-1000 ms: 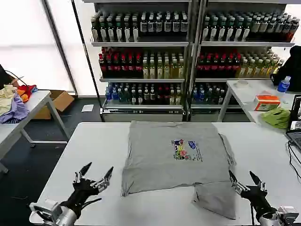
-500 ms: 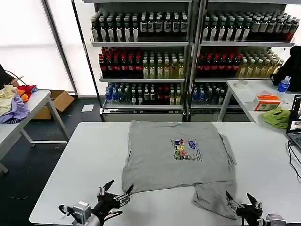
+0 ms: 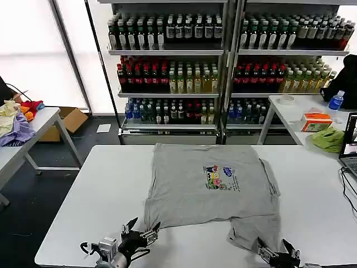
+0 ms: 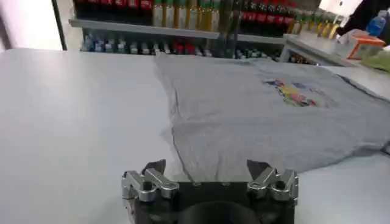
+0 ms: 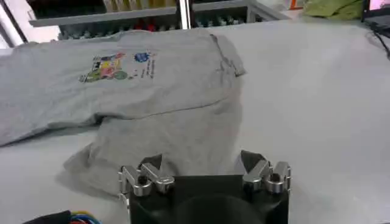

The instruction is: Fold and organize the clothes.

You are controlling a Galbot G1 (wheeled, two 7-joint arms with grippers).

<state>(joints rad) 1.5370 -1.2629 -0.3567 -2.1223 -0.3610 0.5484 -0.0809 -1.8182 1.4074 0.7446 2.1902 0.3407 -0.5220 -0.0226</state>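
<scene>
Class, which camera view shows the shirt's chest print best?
The right wrist view: the print sits close and unblocked on the shirt. The left wrist view shows it farther off at a low slant. The head view shows it smaller, from above.

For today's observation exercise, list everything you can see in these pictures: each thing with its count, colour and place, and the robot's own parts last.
shirt: one, grey with a small multicoloured chest print, spread flat on the table, its near right part folded or rumpled.
table: one, white, right before the robot.
shelves of bottles: two racks, dark, red and yellow drinks, behind the table.
side table: one, white, far right, bearing an orange box, a green cloth and a blue bottle.
pile of fabrics: lilac, yellow and red, on a table at far left.
cardboard box: one, brown, on the floor at left.
left end effector: open, at the shirt's near left corner.
right end effector: open, at the shirt's near right edge.
</scene>
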